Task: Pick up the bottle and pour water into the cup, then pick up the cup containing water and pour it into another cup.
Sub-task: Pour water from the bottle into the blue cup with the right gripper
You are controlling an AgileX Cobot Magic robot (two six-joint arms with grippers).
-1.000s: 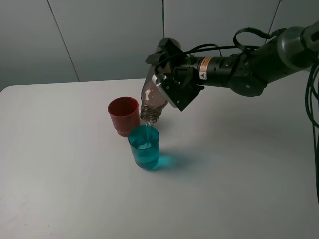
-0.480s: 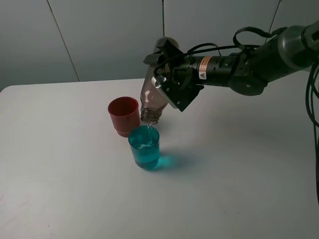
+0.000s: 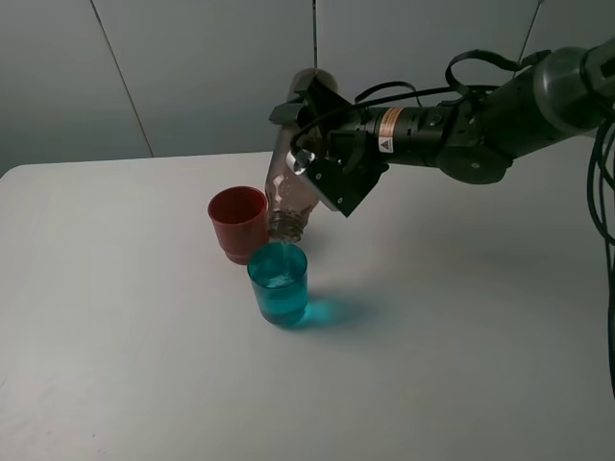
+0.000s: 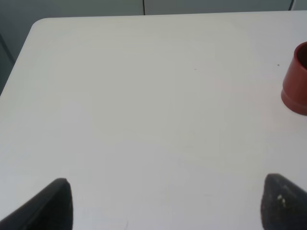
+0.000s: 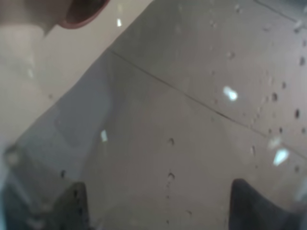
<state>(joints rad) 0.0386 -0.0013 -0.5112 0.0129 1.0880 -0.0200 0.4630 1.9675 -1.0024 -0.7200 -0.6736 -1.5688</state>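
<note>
Your right end effector (image 3: 312,144) clamps bottle (image 3: 288,197), neck tipped down just above cup (image 3: 279,283), part-filled with water, mid-desk (image 3: 461,336). At cup's 10 o'clock, just beside, stands another cup (image 3: 237,221). Your left end effector (image 4: 168,206) hangs spread wide, empty.

Pretty much the whole frame is the bottle (image 5: 182,120) jammed right up against the lens. It's smoky and see-through, dotted with tiny droplets and a few bright glints. The gripper (image 5: 158,208) has a dark fingertip (image 5: 72,206) on either side of it. A blurry slice of the red cup (image 5: 84,12) peeks in at the edge.
</note>
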